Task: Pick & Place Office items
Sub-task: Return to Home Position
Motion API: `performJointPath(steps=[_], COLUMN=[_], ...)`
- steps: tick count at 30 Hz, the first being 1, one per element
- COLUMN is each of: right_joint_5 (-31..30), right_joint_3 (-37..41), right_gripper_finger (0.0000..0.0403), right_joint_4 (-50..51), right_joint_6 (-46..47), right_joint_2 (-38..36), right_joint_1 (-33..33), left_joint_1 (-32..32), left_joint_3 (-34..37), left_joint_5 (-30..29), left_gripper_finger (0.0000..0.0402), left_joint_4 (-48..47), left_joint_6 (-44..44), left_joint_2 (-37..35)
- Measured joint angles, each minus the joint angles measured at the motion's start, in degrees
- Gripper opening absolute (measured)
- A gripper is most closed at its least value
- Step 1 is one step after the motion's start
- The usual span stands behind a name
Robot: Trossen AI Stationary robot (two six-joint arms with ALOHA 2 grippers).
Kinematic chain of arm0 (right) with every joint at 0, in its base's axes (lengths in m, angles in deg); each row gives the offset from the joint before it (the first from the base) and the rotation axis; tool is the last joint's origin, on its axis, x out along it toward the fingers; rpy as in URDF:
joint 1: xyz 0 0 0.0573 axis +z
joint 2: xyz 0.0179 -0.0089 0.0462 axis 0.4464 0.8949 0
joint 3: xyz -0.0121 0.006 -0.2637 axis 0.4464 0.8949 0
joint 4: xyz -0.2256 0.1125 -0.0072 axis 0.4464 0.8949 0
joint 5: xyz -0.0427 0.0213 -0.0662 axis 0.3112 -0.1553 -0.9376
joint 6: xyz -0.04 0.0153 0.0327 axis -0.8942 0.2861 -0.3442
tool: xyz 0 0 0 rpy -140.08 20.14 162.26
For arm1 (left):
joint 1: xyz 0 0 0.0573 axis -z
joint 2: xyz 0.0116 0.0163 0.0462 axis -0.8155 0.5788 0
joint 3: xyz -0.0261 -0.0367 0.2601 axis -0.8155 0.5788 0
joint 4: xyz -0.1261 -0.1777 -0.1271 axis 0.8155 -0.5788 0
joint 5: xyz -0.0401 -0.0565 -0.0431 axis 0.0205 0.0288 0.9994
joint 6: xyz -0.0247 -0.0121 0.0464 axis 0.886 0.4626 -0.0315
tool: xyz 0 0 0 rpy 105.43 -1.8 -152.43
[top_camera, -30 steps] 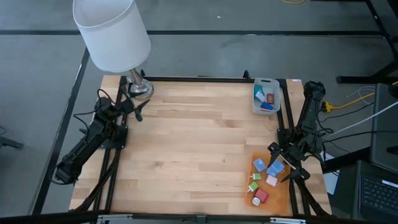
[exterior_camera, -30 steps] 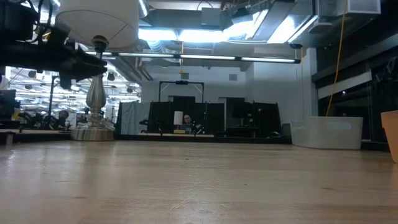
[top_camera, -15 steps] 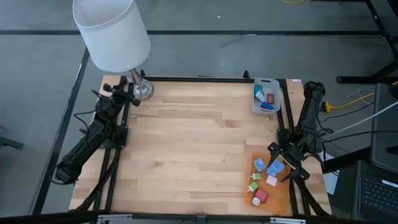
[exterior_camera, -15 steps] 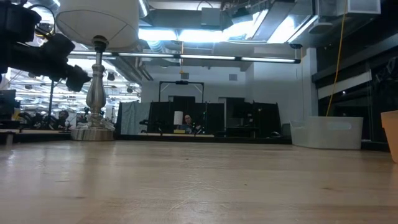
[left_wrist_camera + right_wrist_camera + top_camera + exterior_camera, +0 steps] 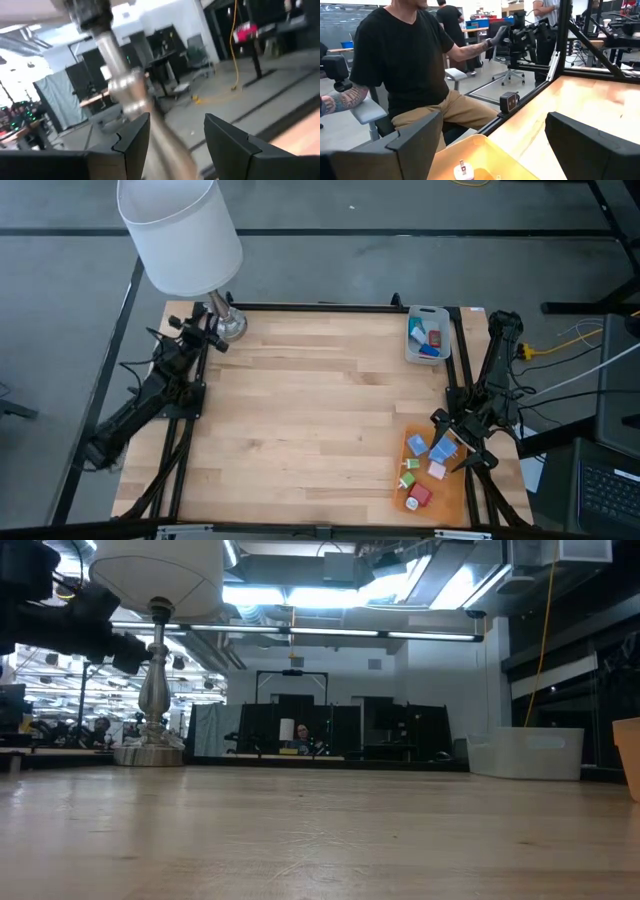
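Office items (image 5: 437, 470) in orange bin (image 5: 447, 498)

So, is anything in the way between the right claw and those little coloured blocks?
Nothing visible: the open right gripper hangs directly over the small coloured blocks in the orange bin.

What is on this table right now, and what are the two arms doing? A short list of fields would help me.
table: pale wood, seen from above
lamp: far left corner, white shade
left arm: along the left edge, jaws open near the lamp's stem
right arm: right edge, jaws open above the orange bin
small blocks: most in the orange bin, a few in the grey tray
person: seated beyond the table
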Motion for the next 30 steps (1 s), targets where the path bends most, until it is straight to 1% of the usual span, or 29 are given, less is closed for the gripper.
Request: performJointPath(steps=[2, 6, 12, 17, 20, 24, 30], right_joint_5=[-0.02, -0.10, -1.91, -2.60, -6.44, -11.08, -11.21], right_joint_3=[0.00, 0.00, 0.00, 0.00, 0.02, 0.02, 0.02], right_gripper_finger=[0.0347, 0.0347, 0.0347, 0.0347, 0.0347, 0.0347, 0.0347], right_joint_4=[-0.10, -0.08, 0.66, 1.89, 2.80, 2.99, 4.87], right_joint_6=[-0.22, -0.58, -1.70, -1.92, -1.67, -1.48, -1.71], right_joint_2=[-0.02, -0.07, -0.07, -0.04, -0.04, -0.04, -0.04], right_joint_1=[0.01, 0.00, 0.02, 0.02, 0.00, 0.00, 0.00], left_joint_1=[6.05, 17.33, 35.31, 46.73, 51.35, 54.52, 56.65], left_joint_3=[0.00, 0.00, 0.00, 0.00, 0.00, 0.00, 0.00], left_joint_5=[-4.34, -6.58, -6.81, -5.39, -4.92, -3.31, -2.51], left_gripper_finger=[0.0182, 0.0182, 0.0182, 0.0182, 0.0182, 0.0182, 0.0182], left_joint_4=[1.58, 2.57, 2.17, 2.14, 2.14, 2.14, 2.54], left_joint_6=[0.02, 0.02, 0.02, 0.02, 0.02, 0.04, 0.04], left_joint_2=[0.00, 0.00, 0.00, -0.02, -0.02, -0.02, -0.04])
